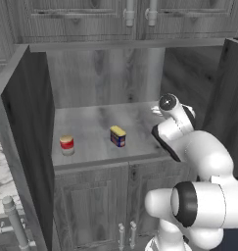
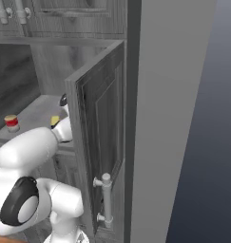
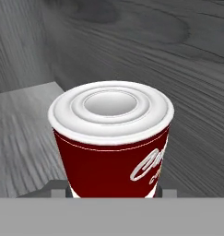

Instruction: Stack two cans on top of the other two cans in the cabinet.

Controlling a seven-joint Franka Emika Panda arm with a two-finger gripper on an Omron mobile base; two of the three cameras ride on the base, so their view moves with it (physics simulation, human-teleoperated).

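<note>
So the red can (image 3: pixel 111 143) sits right up against the hand camera: dark red body, white script lettering on the side, thick white rim and a ringed white top. It stands upright between the jaws, which look pinched on its base, deep in the right back corner of the cabinet (image 1: pixel 22 122) shelf. Out near the front edge stand the blue can (image 1: pixel 118 136) with its yellow top and, further left, the pale red-banded can (image 1: pixel 66 145).
</note>
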